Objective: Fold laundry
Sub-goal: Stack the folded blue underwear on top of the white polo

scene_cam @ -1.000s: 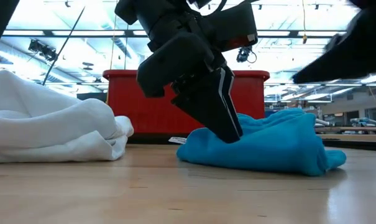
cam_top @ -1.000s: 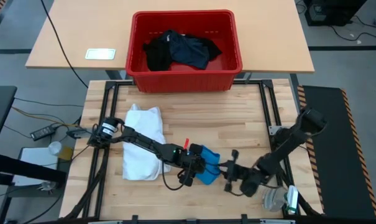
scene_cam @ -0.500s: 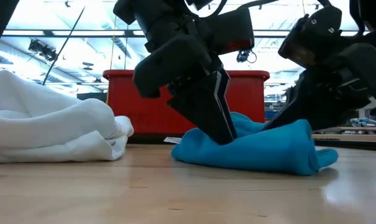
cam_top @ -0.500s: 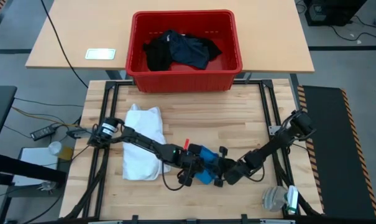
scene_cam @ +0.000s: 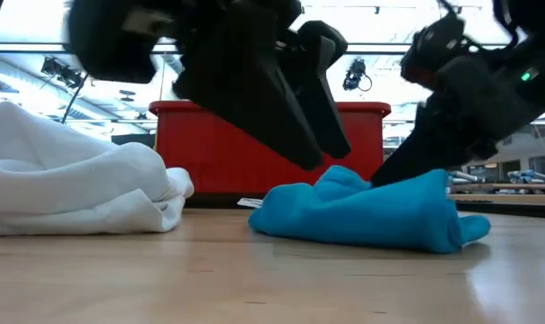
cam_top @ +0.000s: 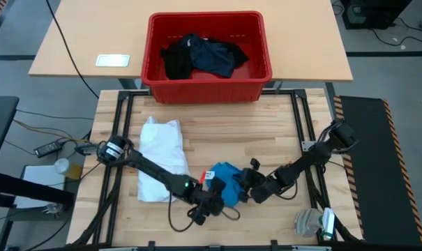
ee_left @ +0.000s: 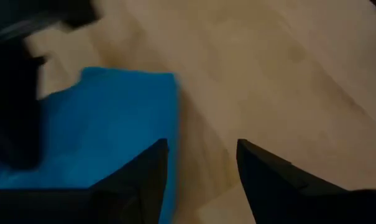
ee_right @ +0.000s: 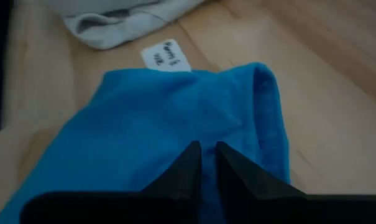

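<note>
Two grippers work at one small blue piece [cam_top: 224, 183] near the front of the counter [cam_top: 266, 139], between the white shirt [cam_top: 162, 157] to the left and bare wood to the right. The left gripper [cam_top: 207, 204] sits at the blue piece's front left corner; its jaws stand apart, and the left wrist view shows them over bare wood just beside the cloth's edge, holding nothing. The right gripper [cam_top: 251, 188] is at the piece's right edge, its jaws nearly together with blue cloth around their tips; whether they actually pinch a fold cannot be told for certain, though it looks like a light grip on the edge.

Judged from this placement, the right arm holds or presses one side so the cloth stays put, while the left stands ready to take the opposite edge for a fold.

The blue piece lies bunched, not flat. In the low view [scene_cam: 362, 211] its long axis runs across the counter from left to right, with a raised hump in the middle and a thicker rolled end toward the right.

Black garments [cam_top: 204, 56] wait in the red crate [cam_top: 259, 77] at the back.
</note>
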